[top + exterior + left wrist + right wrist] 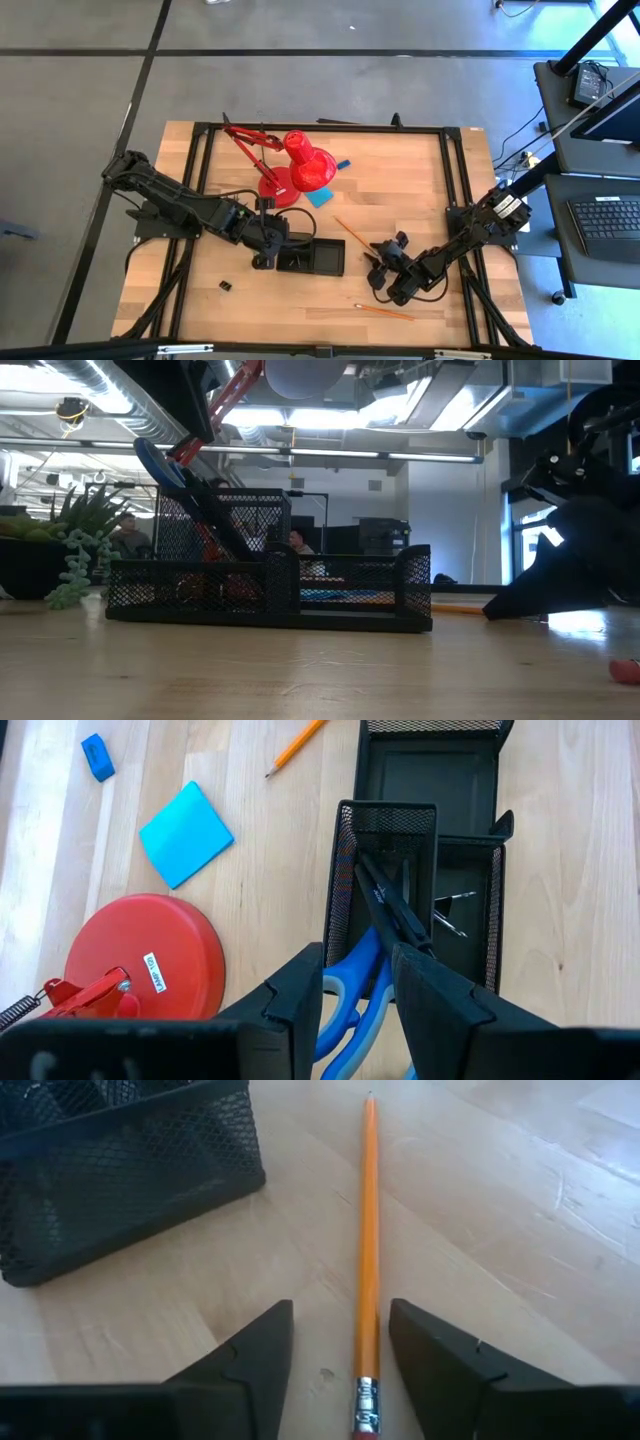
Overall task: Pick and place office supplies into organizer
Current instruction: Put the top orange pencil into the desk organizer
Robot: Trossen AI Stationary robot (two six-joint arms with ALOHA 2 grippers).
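Between our right gripper's [340, 1355] parted jaws an orange pencil [367, 1230] lies on the worktop [520, 1210], ungrasped; the left wrist view alone shows our left gripper's [358, 995] jaws parted above blue-handled scissors [352, 995] in the organizer [420, 850], not gripping them.

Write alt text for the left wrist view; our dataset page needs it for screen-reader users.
The left gripper is parted above blue-handled scissors blades-down in the tall mesh cup of a black organizer. On the wooden table beside it lie a red lamp base, a blue note pad, a blue eraser and an orange pencil.
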